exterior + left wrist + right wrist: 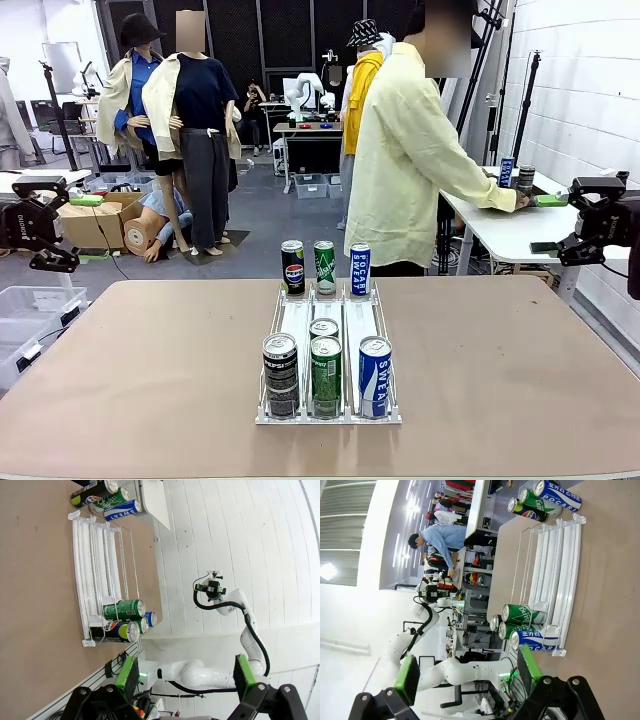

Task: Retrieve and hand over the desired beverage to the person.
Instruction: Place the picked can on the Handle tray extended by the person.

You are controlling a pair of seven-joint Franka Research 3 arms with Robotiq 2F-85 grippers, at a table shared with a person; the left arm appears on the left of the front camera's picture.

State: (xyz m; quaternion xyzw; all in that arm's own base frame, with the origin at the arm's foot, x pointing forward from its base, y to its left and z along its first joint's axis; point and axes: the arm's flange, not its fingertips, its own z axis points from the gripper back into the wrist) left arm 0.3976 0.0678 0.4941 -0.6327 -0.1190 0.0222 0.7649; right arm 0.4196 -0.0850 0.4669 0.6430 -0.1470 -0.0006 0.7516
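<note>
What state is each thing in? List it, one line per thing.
Left gripper: fingers open, empty.
Right gripper: fingers open, empty.
Rack: on the table, four upright cans at its near end.
Three cans beyond the rack: upright.
Person: turned away toward a side table.

A robotics laboratory is indicated: a brown worktop [150, 370] is flanked by white robot arms [220, 672], camera tripods [60, 110] and storage bins [312, 185] are placed on a grey floor, and further white tables [500, 225] are set along a white brick wall [590, 90].
</note>
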